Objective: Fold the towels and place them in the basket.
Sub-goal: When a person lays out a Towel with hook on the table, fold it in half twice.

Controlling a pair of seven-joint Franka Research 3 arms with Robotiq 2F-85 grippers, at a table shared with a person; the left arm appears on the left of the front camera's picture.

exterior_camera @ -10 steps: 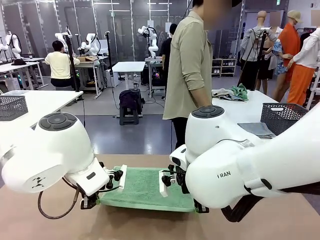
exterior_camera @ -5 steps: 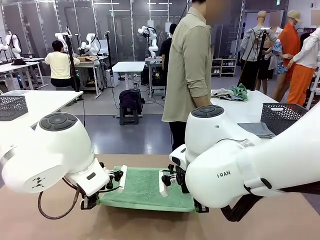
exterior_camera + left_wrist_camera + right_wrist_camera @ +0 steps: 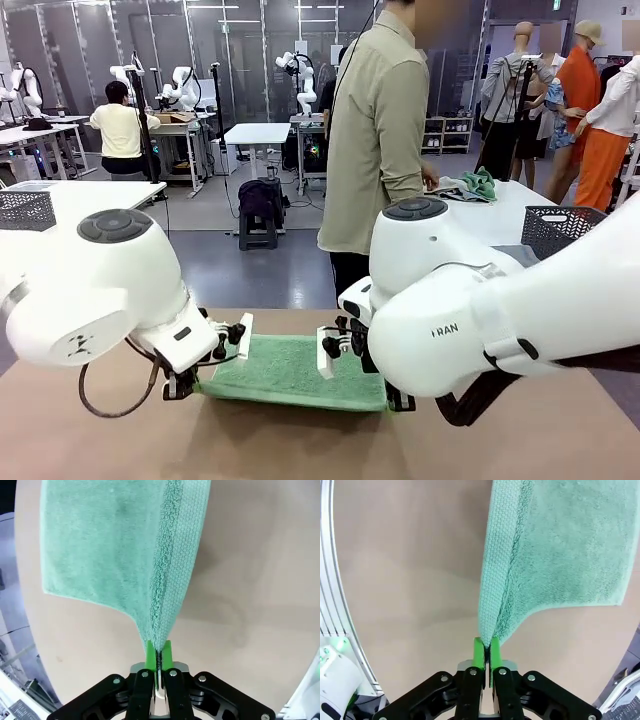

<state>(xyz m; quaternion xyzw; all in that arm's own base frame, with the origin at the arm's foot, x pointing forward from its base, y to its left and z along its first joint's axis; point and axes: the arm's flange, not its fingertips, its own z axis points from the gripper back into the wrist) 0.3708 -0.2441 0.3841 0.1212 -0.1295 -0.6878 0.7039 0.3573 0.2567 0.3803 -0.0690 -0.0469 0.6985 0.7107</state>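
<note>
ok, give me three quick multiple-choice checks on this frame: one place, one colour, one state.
1. Where is the terry towel?
A) on the tan table between the arms
B) in a basket
C) in the person's hands

2. Its colour?
A) cream
B) mint green
C) grey

3. The left pincer and right pincer are:
A) wide open
B) shut on nothing
C) each shut on a towel corner

Key:
1A, it lies on the tabletop with its near corners lifted.
2B, the cloth is green in every view.
3C, the green pads pinch cloth in both wrist views.
</note>
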